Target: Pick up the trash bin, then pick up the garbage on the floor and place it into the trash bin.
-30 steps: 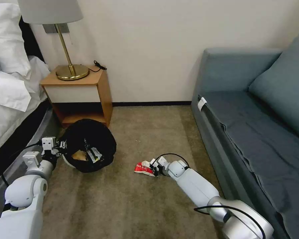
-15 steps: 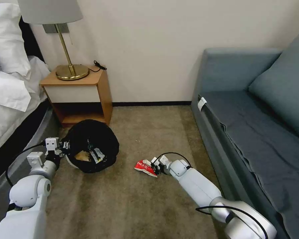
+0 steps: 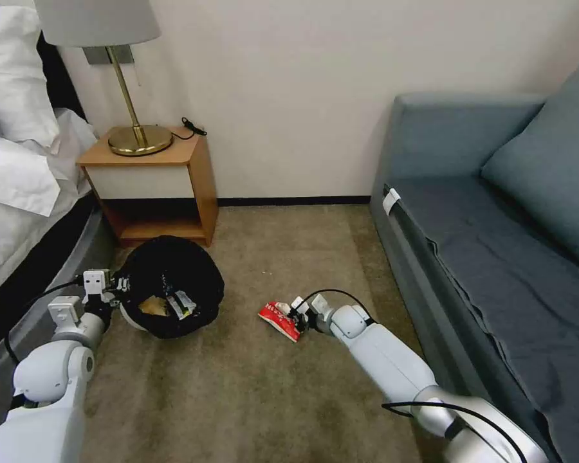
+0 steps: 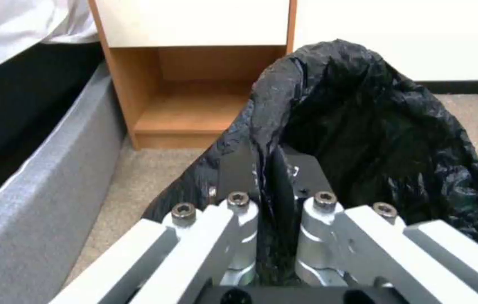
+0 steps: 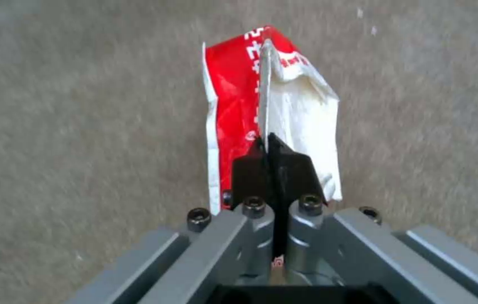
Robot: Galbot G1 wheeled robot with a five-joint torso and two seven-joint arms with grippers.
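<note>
The trash bin [image 3: 193,273], lined with a black bag, hangs tilted just over the carpet in front of the nightstand. My left gripper [image 3: 119,283] is shut on its left rim. In the left wrist view the fingers [image 4: 239,169] pinch a fold of the bag [image 4: 374,135]. A tan paper wad [image 3: 151,307] and a wrapper [image 3: 181,302] lie inside the bin. The red-white snack packet [image 3: 276,316] is garbage at mid-floor, and my right gripper [image 3: 297,317] is shut on its edge. The right wrist view shows the packet [image 5: 275,93] sticking out past the shut gripper [image 5: 270,147].
A wooden nightstand [image 3: 154,180] with a brass lamp [image 3: 132,138] stands against the wall behind the bin. The bed [image 3: 19,167] borders the left side. A grey-blue sofa [image 3: 495,231] runs along the right. Open carpet [image 3: 238,399] lies between.
My right gripper has risen a little with the snack packet, which now tilts off the carpet. The bin in my left gripper has swayed slightly.
</note>
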